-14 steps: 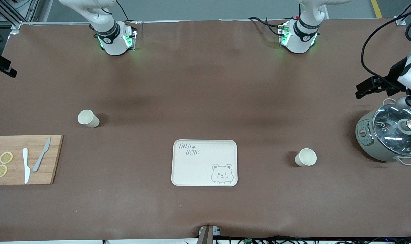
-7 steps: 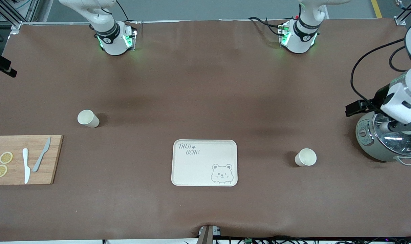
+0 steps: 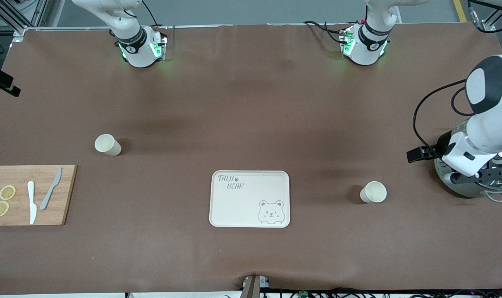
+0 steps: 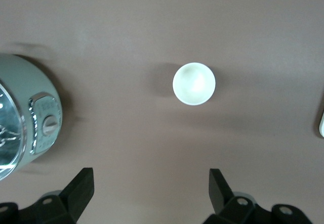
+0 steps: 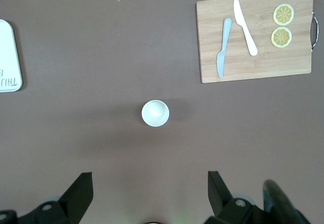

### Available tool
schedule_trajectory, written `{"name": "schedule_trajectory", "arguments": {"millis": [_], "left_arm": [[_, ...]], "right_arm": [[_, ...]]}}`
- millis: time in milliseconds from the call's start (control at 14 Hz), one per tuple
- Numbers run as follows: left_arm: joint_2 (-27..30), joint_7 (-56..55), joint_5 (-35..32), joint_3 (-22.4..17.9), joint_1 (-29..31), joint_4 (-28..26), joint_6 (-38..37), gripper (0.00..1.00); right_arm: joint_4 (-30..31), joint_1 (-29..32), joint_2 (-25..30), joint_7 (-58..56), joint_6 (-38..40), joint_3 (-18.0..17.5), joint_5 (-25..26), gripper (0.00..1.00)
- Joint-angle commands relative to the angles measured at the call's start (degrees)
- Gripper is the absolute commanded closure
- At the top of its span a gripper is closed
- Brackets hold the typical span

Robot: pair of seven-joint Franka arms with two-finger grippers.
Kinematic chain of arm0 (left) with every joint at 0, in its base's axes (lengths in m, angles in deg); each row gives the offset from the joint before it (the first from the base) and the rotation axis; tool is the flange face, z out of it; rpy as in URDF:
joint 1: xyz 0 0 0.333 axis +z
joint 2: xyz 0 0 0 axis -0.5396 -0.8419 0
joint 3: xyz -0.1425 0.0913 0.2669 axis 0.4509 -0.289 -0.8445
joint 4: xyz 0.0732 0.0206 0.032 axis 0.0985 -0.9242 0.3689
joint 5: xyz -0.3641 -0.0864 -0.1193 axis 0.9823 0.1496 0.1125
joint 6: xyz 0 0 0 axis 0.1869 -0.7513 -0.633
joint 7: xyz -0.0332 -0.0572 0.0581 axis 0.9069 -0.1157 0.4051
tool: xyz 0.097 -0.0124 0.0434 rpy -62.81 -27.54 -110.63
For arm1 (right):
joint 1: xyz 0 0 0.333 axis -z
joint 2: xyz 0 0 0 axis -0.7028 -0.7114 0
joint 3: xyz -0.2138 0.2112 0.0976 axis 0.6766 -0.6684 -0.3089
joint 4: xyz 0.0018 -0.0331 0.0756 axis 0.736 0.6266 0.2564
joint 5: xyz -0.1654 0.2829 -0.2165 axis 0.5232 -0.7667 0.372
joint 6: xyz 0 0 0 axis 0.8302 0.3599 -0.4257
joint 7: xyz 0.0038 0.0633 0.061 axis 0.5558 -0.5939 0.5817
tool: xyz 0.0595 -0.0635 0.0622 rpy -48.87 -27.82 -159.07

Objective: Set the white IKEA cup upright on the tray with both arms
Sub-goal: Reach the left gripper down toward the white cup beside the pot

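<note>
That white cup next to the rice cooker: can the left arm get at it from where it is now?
Probably yes. The left gripper hangs open over the rice cooker end of the table, and the white cup stands upright on bare table with nothing around it.

Brown table point(image 3: 251, 103) carries tray point(image 3: 249, 199), two cups point(image 3: 107, 145) point(image 3: 373, 192), cutting board point(image 3: 15, 209), cooker point(image 3: 472, 184).

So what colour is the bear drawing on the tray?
Grey line art on the cream tray, bear drawing; clearest in the front view.
</note>
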Motion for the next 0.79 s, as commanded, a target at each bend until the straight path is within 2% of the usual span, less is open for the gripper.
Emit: {"name": "schedule_trajectory", "arguments": {"millis": [0, 357, 714], "left_arm": [[0.74, -2.72, 0.02, 0.3, -0.31, -4.26, 4.65, 0.0], [0.65, -5.71, 2.74, 0.91, -0.22, -13.92, 15.89, 0.0], [-5.75, -6.07, 2.92, 0.91, 1.71, -15.08, 27.31, 0.0]], "right_arm": [[-1.99, 1.73, -2.49, -0.48, 0.71, -0.66, -0.68, 0.0], [-1.98, 1.73, -4.59, -0.48, 0.8, -0.66, -0.59, 0.0], [-2.07, 1.82, -6.09, -0.66, 0.1, -0.66, -0.24, 0.0]]}}
